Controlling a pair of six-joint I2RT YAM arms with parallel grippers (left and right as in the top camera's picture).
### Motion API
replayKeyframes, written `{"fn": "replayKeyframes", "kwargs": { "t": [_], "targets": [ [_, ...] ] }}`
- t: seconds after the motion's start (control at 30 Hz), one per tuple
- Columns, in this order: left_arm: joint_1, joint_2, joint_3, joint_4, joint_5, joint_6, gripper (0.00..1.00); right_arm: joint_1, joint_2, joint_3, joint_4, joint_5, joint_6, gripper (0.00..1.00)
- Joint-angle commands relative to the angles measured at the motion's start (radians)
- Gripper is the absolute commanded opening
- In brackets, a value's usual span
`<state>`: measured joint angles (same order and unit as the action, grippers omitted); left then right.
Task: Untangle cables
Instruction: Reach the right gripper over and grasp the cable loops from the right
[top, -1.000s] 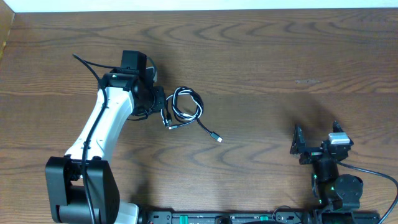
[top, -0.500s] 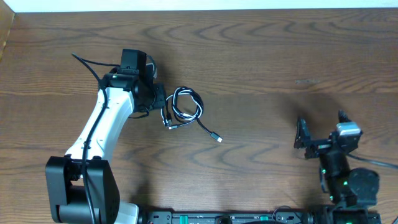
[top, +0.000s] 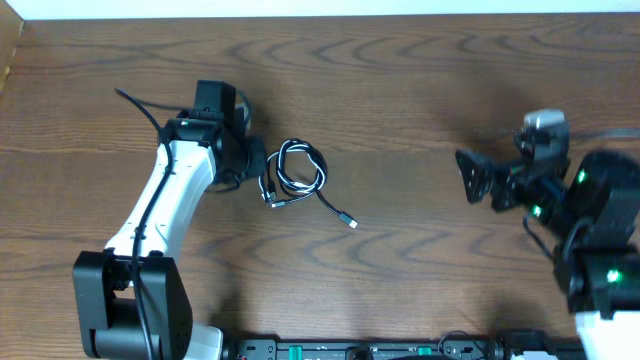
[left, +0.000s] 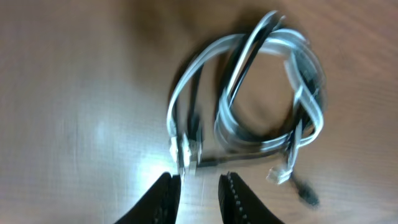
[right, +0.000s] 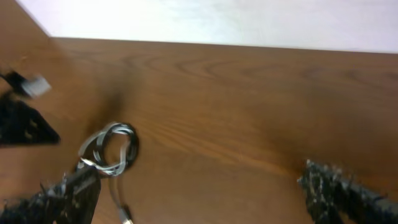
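Observation:
The cables (top: 300, 168) lie as one small tangled coil on the wooden table, a black cord (left: 249, 56) looped together with a white cord (left: 292, 40). The black cord's free end with its plug (top: 350, 222) trails to the lower right. My left gripper (top: 262, 178) sits just left of the coil. In the left wrist view its jaws (left: 199, 183) stand slightly apart with nothing between them, and two small plugs (left: 185, 149) lie right ahead of the tips. My right gripper (top: 485, 182) hangs far off to the right, wide open (right: 196, 183) and facing the coil (right: 112, 149).
The wooden table (top: 420, 90) stretches between the coil and the right arm. Its far edge meets a pale wall (right: 249, 22). The left arm's white link (top: 160, 205) slants from the front left base up to the coil.
The left jaws have parted a little beside the cable ends. The right arm has risen from the front edge and swung farther back, turning to face the coil. The cables have not moved.

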<state>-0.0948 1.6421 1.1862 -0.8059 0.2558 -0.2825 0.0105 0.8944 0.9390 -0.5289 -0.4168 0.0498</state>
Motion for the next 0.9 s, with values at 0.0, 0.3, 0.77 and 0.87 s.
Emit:
{"fn": "replayKeyframes", "kwargs": {
  "t": [0.0, 0.3, 0.77, 0.87],
  "targets": [
    [-0.003, 0.004, -0.006, -0.101, -0.013, -0.193, 0.26, 0.000, 0.086, 0.138, -0.038, -0.099, 0.005, 0.99],
    [-0.003, 0.004, -0.006, -0.138, -0.030, -0.061, 0.29, 0.124, 0.246, 0.228, -0.101, -0.113, 0.059, 0.99],
    [-0.003, 0.004, -0.035, -0.085, -0.152, 0.037, 0.08, 0.338, 0.472, 0.245, 0.155, -0.223, 0.193, 0.70],
    [-0.003, 0.004, -0.052, -0.064, -0.152, 0.039, 0.08, 0.385, 0.526, 0.245, 0.191, -0.211, 0.193, 0.01]
  ]
}}
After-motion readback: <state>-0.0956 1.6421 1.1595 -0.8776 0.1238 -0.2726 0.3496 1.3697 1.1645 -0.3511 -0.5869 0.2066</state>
